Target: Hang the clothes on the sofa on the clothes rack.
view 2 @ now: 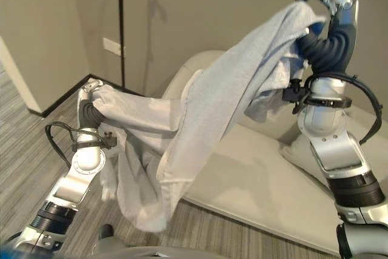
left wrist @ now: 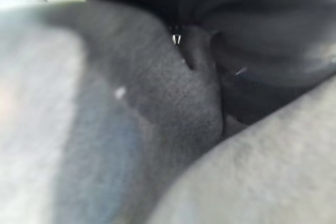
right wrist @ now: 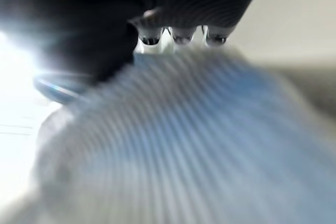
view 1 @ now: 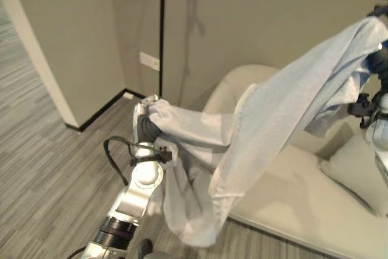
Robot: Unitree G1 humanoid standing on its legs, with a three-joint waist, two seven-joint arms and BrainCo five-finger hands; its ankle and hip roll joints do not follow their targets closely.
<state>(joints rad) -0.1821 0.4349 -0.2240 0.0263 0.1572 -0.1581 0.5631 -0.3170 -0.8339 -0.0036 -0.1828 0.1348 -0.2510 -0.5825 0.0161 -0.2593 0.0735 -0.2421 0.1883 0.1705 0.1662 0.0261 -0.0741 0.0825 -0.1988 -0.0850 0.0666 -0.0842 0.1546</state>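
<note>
Garment (view 2: 242, 83), pale grey, hangs slung between both raised arms above the sofa (view 2: 254, 168), rack pole (view 2: 121, 28) behind. Soft, light, prone to slipping: you should grip bunched fabric near the collar. Hand closure: cannot tell; cloth covers both.

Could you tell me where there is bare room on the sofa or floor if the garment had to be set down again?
The sofa seat is bare between the hanging light grey garment and the cushion by the right arm. The striped floor is open from the wall corner to the left arm. It is crowded in the middle, where the garment spans left hand to right hand.
</note>
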